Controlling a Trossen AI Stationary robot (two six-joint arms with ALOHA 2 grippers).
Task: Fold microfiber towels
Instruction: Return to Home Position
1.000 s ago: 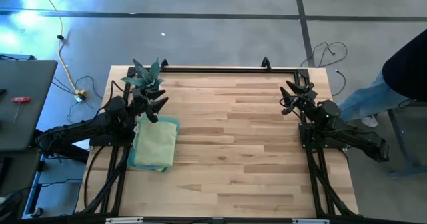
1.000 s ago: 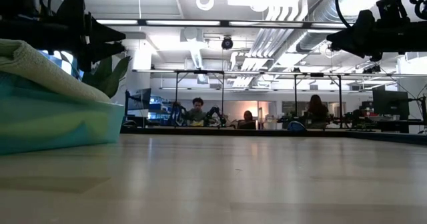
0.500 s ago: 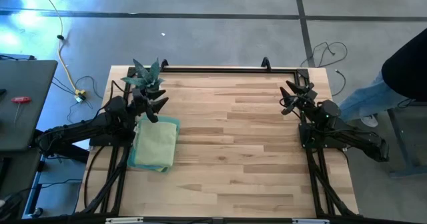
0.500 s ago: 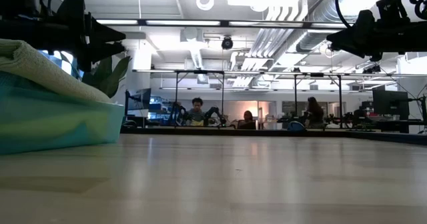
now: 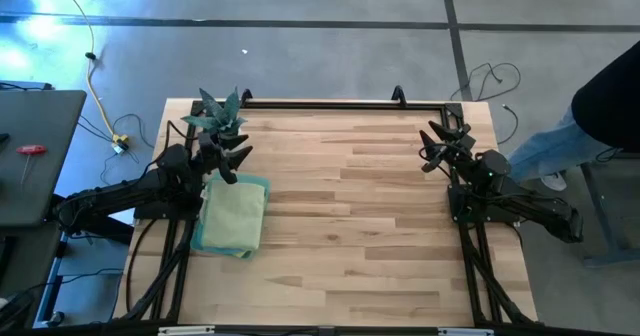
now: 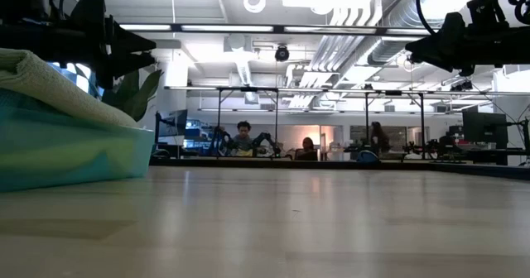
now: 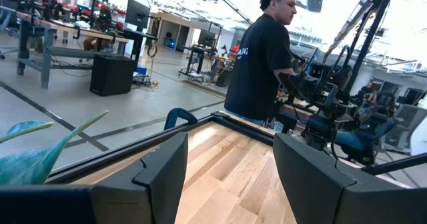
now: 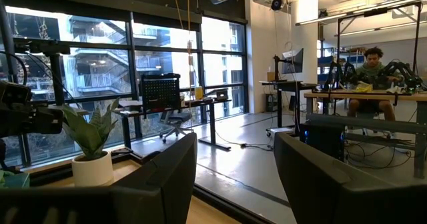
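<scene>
1. One wooden table, framed at its far end by a black rail, carried all that we recorded.
2. One person in a dark top stood just off the table's right edge.
3. Two arms were drawn back at the table's sides. The left gripper hung over the far end of the bin, and the right gripper hung over bare wood near the far right corner. In each wrist view we saw the fingers set well apart, holding nothing.
4. One green bin stood at the table's left edge.
5. One folded pale green towel lay uppermost in it, mounded above the rim.
6. One small potted plant stood at the far left corner, just beyond the bin.
</scene>
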